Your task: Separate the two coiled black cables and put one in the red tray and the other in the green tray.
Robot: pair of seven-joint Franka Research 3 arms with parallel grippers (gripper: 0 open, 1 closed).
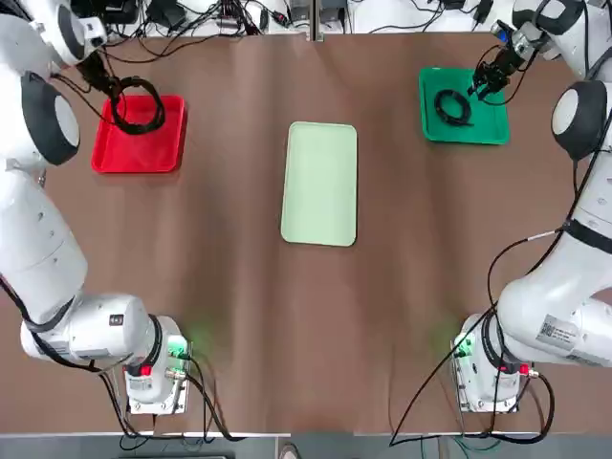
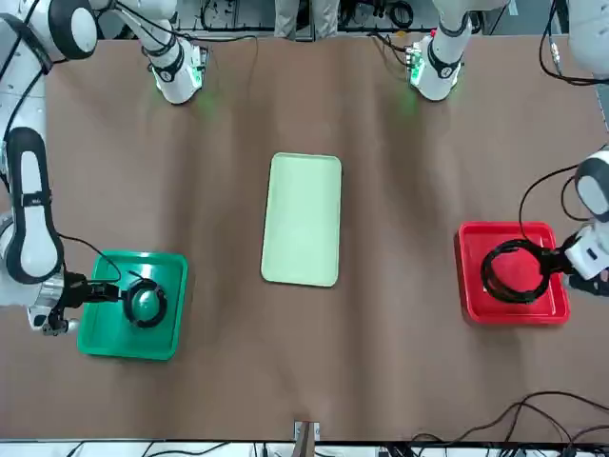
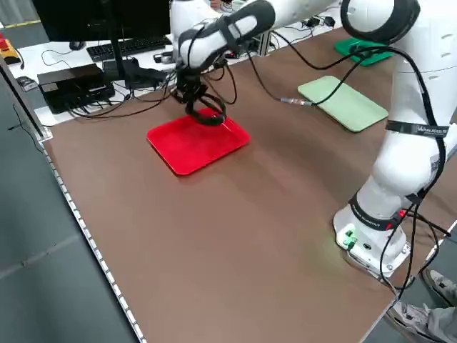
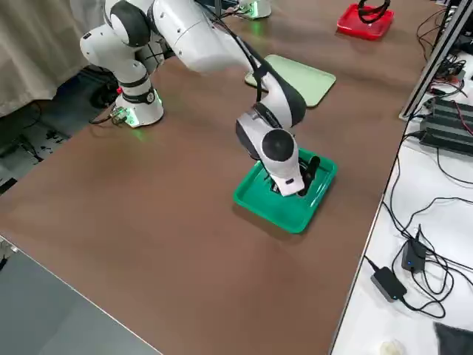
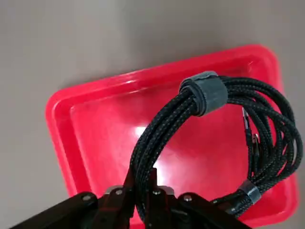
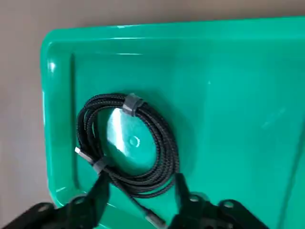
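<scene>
Over red tray, left tool gripping cable

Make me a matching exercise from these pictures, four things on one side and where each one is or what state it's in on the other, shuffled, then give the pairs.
Things
1. left gripper
2. right gripper
3. coiled cable with the right arm
4. pale green tray

States
A. lying flat in the green tray
B. bare, mid-table
C. open above the green tray
D. shut on a coiled cable over the red tray

Pairs: 1-D, 2-C, 3-A, 4-B
</scene>
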